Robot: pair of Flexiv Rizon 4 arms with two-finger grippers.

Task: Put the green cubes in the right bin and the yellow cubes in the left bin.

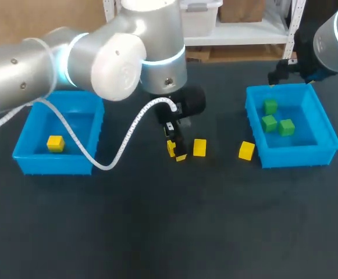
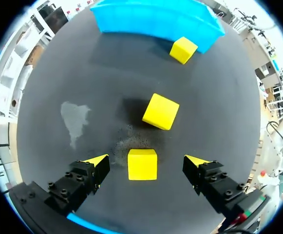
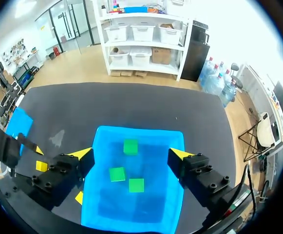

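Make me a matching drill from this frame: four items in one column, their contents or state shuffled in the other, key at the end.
Items
1. left bin
2. right bin
3. left gripper
4. yellow cube nearest the right bin

States
A. holds three green cubes
B. lies on the table, outside both bins
C. holds a single yellow cube
D. open, with another yellow cube in the gap, not gripped

Pairs: 1-C, 2-A, 3-D, 4-B
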